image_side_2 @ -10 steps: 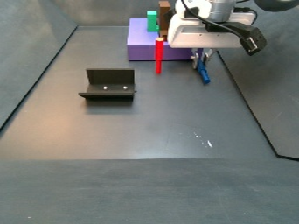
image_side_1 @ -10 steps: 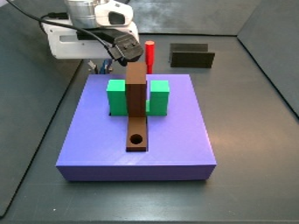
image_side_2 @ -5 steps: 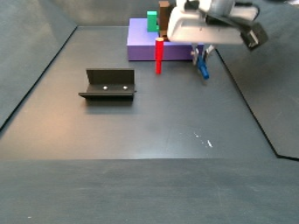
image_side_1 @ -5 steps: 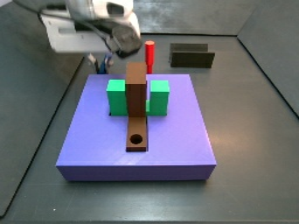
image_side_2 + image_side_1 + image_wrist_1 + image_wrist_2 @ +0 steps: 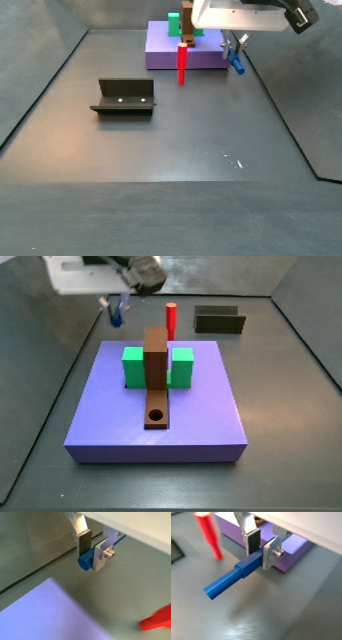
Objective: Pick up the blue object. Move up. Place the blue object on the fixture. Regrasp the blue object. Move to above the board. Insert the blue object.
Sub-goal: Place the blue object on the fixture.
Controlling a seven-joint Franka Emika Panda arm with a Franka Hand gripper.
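Gripper [image 5: 259, 548] jaws clamp the blue peg [image 5: 232, 580] at one end, lifted clear of the floor beside the violet slab [image 5: 201, 56], the move-up step apparently underway; next, carrying it across to the fixture [image 5: 123, 97].

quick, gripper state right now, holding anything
Gripper: shut on the blue object, lifted clear of the floor beside the violet slab.

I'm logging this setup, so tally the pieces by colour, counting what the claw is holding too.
Blue: 1, the peg held in the claw, lifted off the floor
Red: 1, the upright peg
Green: 1, the block with two uprights
Brown: 1, the board
Violet: 1, the slab
Dark: 1, the fixture
Total: 6
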